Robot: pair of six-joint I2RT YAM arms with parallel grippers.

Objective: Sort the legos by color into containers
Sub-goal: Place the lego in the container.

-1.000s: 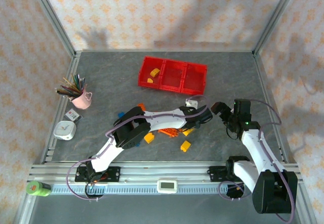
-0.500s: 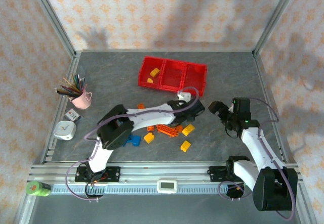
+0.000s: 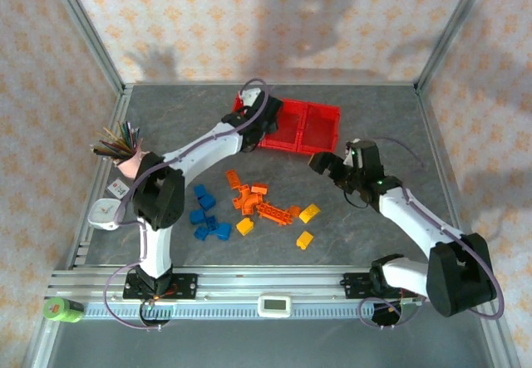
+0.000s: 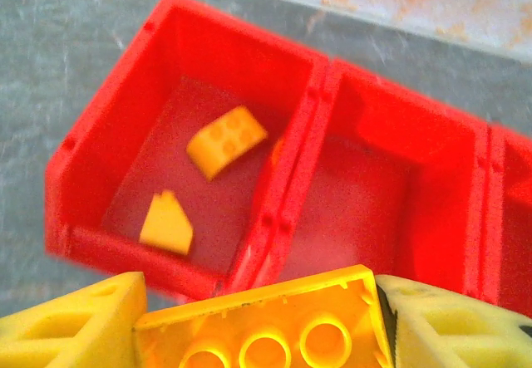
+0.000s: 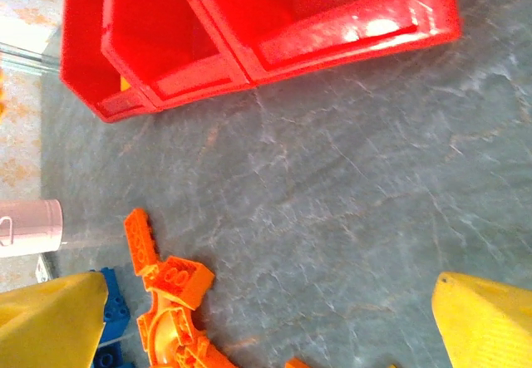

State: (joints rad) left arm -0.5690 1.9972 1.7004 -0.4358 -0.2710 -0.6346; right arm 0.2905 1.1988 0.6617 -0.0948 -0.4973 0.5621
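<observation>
My left end effector has swung away from the pile and up to the containers, pinching a yellow brick; the bin just ahead and to its left already holds two yellow pieces, so I judge a release comes next; my right end effector, fingers spread and empty, has edged up and toward the red containers.
</observation>
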